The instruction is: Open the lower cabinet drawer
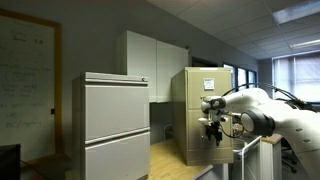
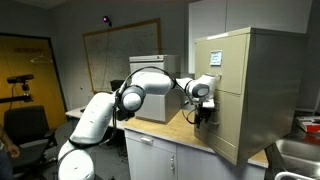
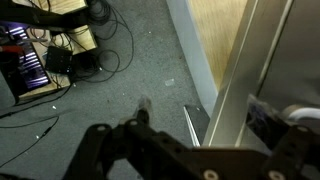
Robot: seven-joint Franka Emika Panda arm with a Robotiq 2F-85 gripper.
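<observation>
Lower cabinet drawer (image 2: 228, 125) is the bottom front of the tall tan cabinet (image 2: 265, 70). The cabinet stands on a wood counter (image 2: 165, 130). The drawer front looks flat with the one above it, so it looks shut. In both exterior views the lower cabinet drawer sits low on the cabinet, right above the counter.

The upper drawer (image 2: 222, 62) has a white label (image 2: 214, 57) on it. The words on the label are too small to read. A whiteboard (image 2: 120, 50) hangs on the wall behind. It has faint marks that cannot be read.

The white robot arm (image 2: 150, 90) reaches across to the cabinet. Its gripper (image 2: 203, 114) is dark and is right at the front of the lower drawer, well below the top edge. Its fingers are wide open. I cannot tell if they touch the handle.

A wide light grey cabinet (image 1: 115, 125) stands well apart from the tan one. A sink (image 2: 297, 153) is just beside the tan cabinet, on the far side from the arm. An office chair (image 2: 25, 125) is on the floor, away from the counter.

In the wrist view, grey carpet (image 3: 140, 50) shows far below, with black cables (image 3: 95, 55) lying on it.
</observation>
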